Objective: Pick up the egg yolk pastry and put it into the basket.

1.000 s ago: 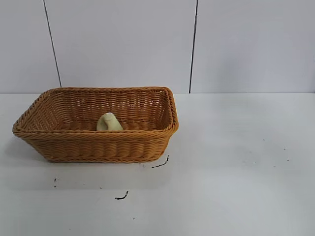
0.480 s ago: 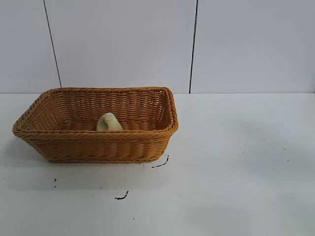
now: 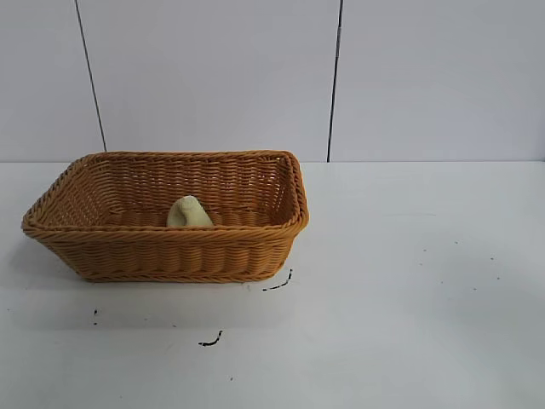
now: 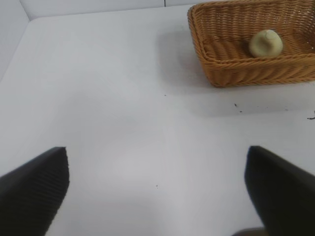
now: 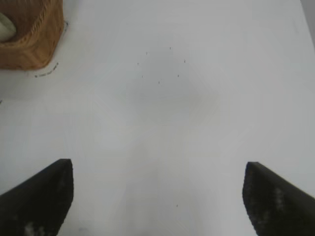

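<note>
Closest to me, at the bottom of the exterior view, the white desk [image 3: 409, 298] has a few small black marks [image 3: 210, 341] on it, in the lower left part of the frame. One more curly mark sits just beside the basket's lower right corner.

A little farther back, in the left half of the frame, stands the golden-brown wicker basket [image 3: 170, 256]. The egg yolk pastry [image 3: 188, 212] is inside it, resting on the bottom near the front wall, about in the middle. It is small, pale yellow and round on top. Nothing is touching it.

Behind the desk is a pale wall [image 3: 213, 77] with two thin dark lines running down it.

No arm shows in the exterior view. In the left wrist view, the left pincer [image 4: 157, 189] hangs over bare desk with its two dark fingers [image 4: 34, 189] spread wide, holding nothing. The basket with the pastry sits in the upper right corner of that frame, well apart from it.

In the right wrist view, the right pincer [image 5: 157, 196] is also spread wide and empty over bare desk. Only a corner of the basket shows in the upper left of that frame.
</note>
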`<state>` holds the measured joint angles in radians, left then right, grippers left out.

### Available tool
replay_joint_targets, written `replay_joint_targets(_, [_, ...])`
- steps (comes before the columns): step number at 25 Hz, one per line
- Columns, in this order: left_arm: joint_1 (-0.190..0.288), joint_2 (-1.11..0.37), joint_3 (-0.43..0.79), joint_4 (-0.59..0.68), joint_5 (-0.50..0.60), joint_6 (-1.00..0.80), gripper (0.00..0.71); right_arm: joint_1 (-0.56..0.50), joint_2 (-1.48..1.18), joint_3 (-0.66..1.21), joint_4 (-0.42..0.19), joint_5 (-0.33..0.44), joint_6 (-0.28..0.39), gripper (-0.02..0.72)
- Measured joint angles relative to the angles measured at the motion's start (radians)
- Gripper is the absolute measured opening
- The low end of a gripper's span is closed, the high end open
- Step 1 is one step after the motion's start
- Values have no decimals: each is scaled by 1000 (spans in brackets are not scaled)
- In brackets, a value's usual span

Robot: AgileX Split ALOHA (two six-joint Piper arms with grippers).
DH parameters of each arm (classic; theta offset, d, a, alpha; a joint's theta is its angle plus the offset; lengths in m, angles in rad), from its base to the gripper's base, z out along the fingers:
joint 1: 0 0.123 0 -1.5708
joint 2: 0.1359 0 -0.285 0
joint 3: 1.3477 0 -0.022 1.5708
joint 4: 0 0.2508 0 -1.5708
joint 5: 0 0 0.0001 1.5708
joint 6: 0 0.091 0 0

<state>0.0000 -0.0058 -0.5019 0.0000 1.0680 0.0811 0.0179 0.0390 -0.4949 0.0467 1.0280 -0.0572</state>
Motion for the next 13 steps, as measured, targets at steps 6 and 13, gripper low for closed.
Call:
replay_joint_targets(6, [0,0,0,0,0,0,697,0,-42,1,9,0,0,668])
replay_joint_targets(13, [0,0,0,0,0,0,697,0,-42,1,10,0,0,668])
